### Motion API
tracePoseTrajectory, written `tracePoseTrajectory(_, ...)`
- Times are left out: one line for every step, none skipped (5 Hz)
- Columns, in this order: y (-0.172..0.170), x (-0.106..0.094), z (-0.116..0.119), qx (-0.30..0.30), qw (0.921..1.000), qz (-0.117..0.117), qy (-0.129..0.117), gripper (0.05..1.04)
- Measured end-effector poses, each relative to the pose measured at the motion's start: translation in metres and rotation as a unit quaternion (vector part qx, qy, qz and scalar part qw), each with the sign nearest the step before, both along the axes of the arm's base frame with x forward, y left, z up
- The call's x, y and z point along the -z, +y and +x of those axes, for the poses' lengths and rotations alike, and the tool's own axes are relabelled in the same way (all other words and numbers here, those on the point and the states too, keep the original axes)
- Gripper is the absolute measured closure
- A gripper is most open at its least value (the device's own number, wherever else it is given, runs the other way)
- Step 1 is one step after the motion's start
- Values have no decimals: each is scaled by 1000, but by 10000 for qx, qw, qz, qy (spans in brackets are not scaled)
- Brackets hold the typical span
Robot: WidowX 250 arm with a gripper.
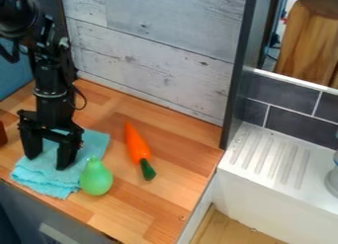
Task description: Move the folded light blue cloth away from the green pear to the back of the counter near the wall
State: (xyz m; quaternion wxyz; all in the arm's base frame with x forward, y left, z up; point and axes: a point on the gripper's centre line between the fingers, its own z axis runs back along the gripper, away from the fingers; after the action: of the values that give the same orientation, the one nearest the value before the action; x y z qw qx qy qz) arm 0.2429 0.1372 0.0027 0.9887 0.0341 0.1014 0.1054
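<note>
The black gripper [47,161] hangs at the left over a folded turquoise cloth [43,181], its two fingers apart with nothing but cloth visible between them. Whether the fingertips touch the cloth, I cannot tell. Just right of the gripper, a green pear [96,177] stands at the cloth's right edge. Farther right, an orange carrot [136,143] with a dark green top lies on the wooden counter, its tip pointing toward the wall.
The wooden counter [175,164] ends at a pale plank wall [151,55] behind. A dark upright post [239,75] rises at its back right corner. Beyond is a white ridged sink unit [277,164] with a grey object [333,181]. A reddish-brown item [3,134] sits at the left edge.
</note>
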Motion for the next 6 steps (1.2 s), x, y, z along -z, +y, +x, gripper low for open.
tracePoseTrajectory(1, 3, 10, -27, 10000, 2, -8, 82)
tracePoseTrajectory(9, 2, 30, -188, 9996, 102, -196, 82)
tracePoseTrajectory(21, 1, 56, -414, 9982, 232, -380, 82)
tracePoseTrajectory(30, 1, 73, -492, 9972, 298, -471, 82)
tracePoseTrajectory(39, -1, 85, -552, 9967, 388, -456, 82)
tracePoseTrajectory(48, -4, 91, -503, 9963, 539, -450, 82)
